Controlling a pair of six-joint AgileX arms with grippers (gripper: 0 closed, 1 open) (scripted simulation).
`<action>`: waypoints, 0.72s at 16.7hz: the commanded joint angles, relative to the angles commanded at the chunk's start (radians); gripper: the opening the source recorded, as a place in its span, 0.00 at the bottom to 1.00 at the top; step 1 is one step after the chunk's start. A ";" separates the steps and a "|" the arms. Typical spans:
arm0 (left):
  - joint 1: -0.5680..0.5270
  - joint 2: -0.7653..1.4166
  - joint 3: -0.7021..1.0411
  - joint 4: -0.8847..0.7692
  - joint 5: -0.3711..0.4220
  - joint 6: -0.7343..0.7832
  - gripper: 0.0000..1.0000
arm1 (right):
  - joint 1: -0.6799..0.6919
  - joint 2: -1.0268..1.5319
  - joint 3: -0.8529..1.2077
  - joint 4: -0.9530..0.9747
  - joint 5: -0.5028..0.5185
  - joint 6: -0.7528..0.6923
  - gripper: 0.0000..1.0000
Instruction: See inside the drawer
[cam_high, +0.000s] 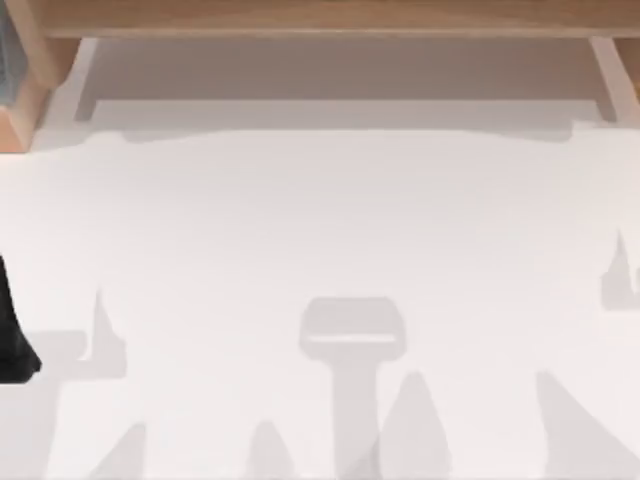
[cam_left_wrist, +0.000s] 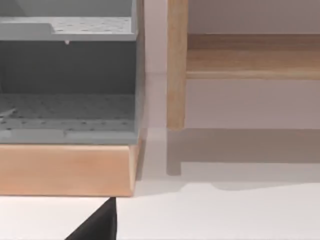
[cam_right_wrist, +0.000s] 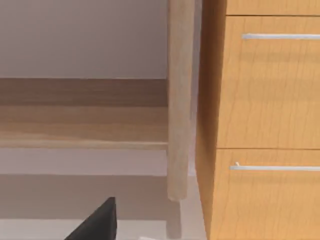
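Drawers sit in the light-wood cabinet with two stacked fronts (cam_right_wrist: 265, 125); each has a thin silver bar handle, upper (cam_right_wrist: 282, 36) and lower (cam_right_wrist: 275, 168). Both fronts are flush, so nothing opened yet.

Right end effector (cam_right_wrist: 97, 222): only a dark tip in right wrist view, well short of either handle. Can't tell if it's wide or narrow. Left end effector (cam_left_wrist: 95, 225): same, dark tip low over the white surface (cam_high: 320, 250); can't tell its opening. Left arm (cam_high: 12, 335) parked at the left edge in top view.

Risks, my read:
- Handles are slim and close to the front; a misaligned approach jams fingertips into the wood or slips off.
- The pale wooden post (cam_right_wrist: 177, 100) stands just beside the cabinet; a wide swing clips it.
- Pulling off-axis could bind the drawer.

Left side: grey perforated-shelf unit on a wooden base (cam_left_wrist: 67, 90), not in the way.
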 joint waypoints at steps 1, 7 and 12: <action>0.000 0.000 0.000 0.000 0.000 0.000 1.00 | -0.031 0.076 0.029 0.045 -0.029 0.002 1.00; 0.000 0.000 0.000 0.000 0.000 0.000 1.00 | -0.166 0.427 0.159 0.248 -0.161 0.007 1.00; 0.000 0.000 0.000 0.000 0.000 0.000 1.00 | -0.187 0.478 0.181 0.281 -0.183 0.007 1.00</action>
